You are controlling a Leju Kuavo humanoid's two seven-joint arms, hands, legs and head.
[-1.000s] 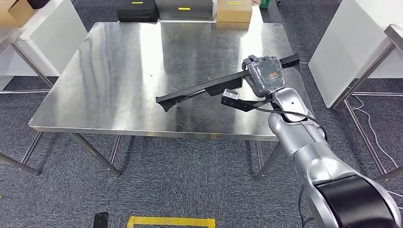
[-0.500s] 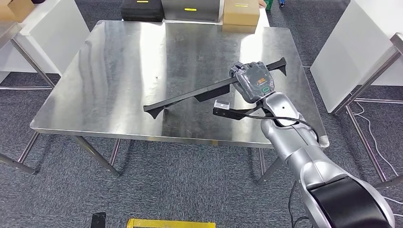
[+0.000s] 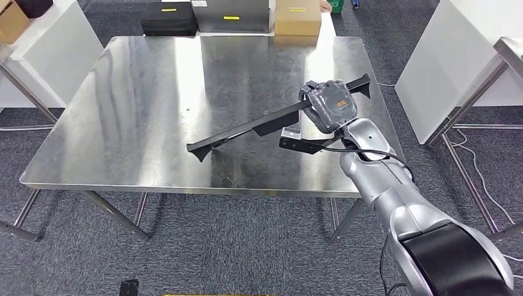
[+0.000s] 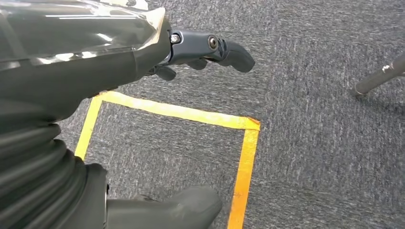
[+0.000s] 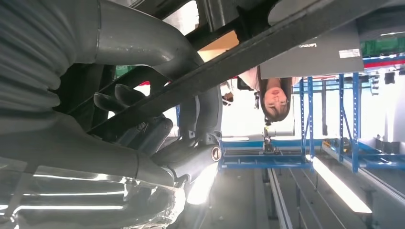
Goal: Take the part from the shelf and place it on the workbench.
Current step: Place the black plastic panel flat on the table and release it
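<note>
We see one long black part (image 3: 259, 123) held by our right hand (image 3: 330, 103), whose fingers wrap tight around it near one end, so the part slants in the air over the right side of the one shiny steel workbench (image 3: 148, 98); we cannot tell if its low end touches the top. Our left hand (image 4: 191, 52) hangs down over grey carpet (image 4: 325, 95) with yellow tape lines (image 4: 243, 157), and its fingers are loose and apart, holding nothing. At the far edge of the workbench stand three things: one black case (image 3: 168, 24), one grey laptop (image 3: 231, 15) and one cardboard box (image 3: 297, 20).
</note>
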